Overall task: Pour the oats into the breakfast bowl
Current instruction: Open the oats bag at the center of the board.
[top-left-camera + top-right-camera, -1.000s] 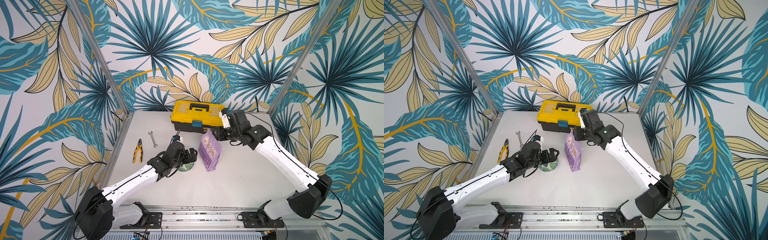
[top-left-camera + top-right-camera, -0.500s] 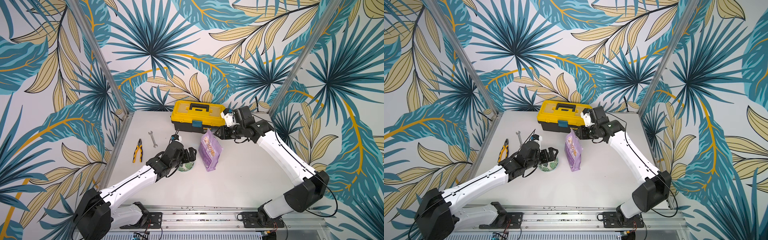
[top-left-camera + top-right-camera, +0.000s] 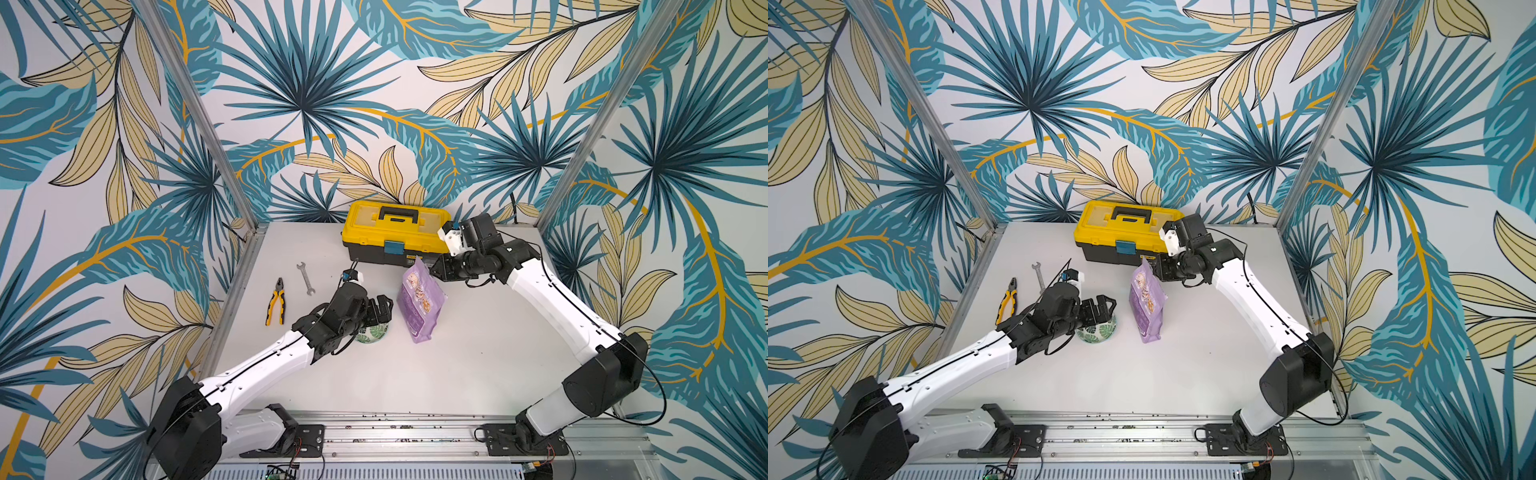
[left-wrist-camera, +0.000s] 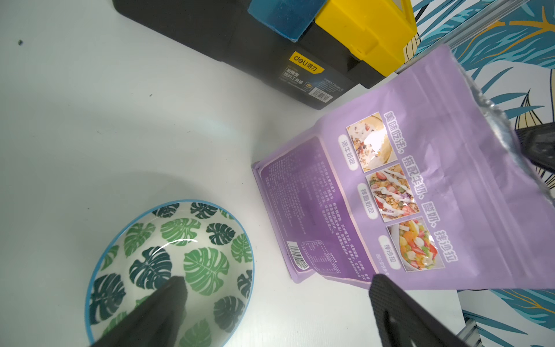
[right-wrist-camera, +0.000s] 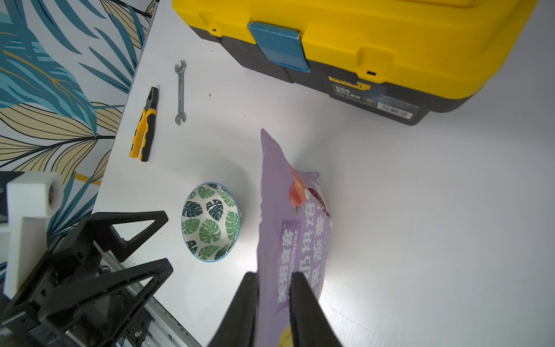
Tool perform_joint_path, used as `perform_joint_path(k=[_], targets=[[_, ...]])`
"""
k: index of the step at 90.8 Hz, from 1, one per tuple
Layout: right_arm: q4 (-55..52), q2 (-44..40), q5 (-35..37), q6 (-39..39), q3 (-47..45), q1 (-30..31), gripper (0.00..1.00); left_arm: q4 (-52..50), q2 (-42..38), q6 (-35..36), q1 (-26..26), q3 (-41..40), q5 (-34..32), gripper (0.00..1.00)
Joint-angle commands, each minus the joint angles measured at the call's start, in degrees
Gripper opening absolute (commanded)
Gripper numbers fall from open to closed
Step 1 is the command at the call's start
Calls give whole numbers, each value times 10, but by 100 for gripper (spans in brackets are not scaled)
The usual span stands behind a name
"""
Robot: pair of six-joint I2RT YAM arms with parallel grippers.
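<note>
grip: right gripper [image 5: 274, 278] is straddling the pouch [image 3: 417, 305] top edge, clamp unclear | left gripper [image 3: 1099, 308] is hanging wide apart over the breakfast bowl [image 3: 1098, 331], just beside the pouch | risk: thin pinch slipping, oats spilling past narrow bowl

The pale grey table [image 3: 457, 374] carries five things. A yellow toolbox [image 3: 395, 232] with a black base and a blue latch sits at the table's far edge, its lid shut. Near the front of the toolbox's right half, not touching it, a purple pouch [image 3: 417, 301] stands on its base. A leaf-patterned bowl [image 3: 1096, 332] sits farther out from the toolbox's left half. A wrench [image 3: 306, 278] lies flat out past the toolbox's left front corner. Yellow-handled pliers [image 3: 276, 301] lie farther from the toolbox that way.
</note>
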Motion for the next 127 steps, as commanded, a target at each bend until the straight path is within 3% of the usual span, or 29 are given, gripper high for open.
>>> perform_joint_path(k=[1, 25, 38, 58, 78, 89, 104, 127], targets=[[-21, 8, -5, -9, -2, 0, 24, -9, -14, 8, -1, 11, -9, 100], [-24, 8, -19, -14, -15, 2, 16, -9, -15, 6, -1, 11, -9, 100], [-15, 2, -39, -13, -25, 2, 0, -5, -15, 2, -1, 12, -5, 100], [41, -27, -123, 16, -56, 1, 0, 28, -24, -42, -1, 13, 32, 100], [179, -63, -259, 102, -153, -6, 0, 94, -55, -116, -1, -1, 59, 99], [189, -74, -240, 111, -168, -10, 11, 109, -64, -127, -1, -6, 59, 97], [182, -75, -220, 111, -166, -13, 19, 121, -51, -132, -1, -7, 66, 93], [168, -71, -198, 107, -154, -13, 20, 136, -17, -135, -1, -5, 81, 88]])
